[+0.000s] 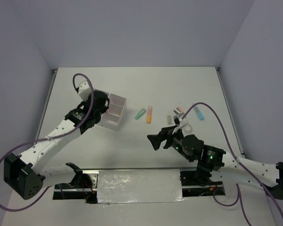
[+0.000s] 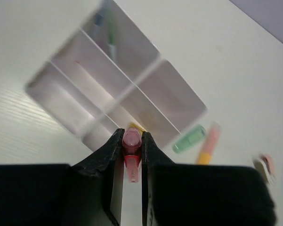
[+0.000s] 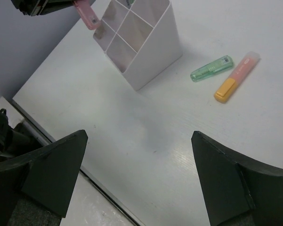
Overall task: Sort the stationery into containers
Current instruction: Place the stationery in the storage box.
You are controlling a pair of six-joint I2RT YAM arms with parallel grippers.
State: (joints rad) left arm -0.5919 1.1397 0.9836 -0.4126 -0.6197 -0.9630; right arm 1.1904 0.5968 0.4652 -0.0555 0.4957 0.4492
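**A:** Left wrist view: what am I holding?

**B:** My left gripper (image 2: 131,141) is clenched on the pink marker (image 2: 132,149), in the air at the box (image 2: 132,87) rim. My right gripper (image 3: 139,136) is spread wide over the table (image 3: 146,117), empty.

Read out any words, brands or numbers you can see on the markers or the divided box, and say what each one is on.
None can be read in any view.
Green marker: a small mark near one end, too small to read.
Orange-yellow marker, pink marker, divided box: no print shows.
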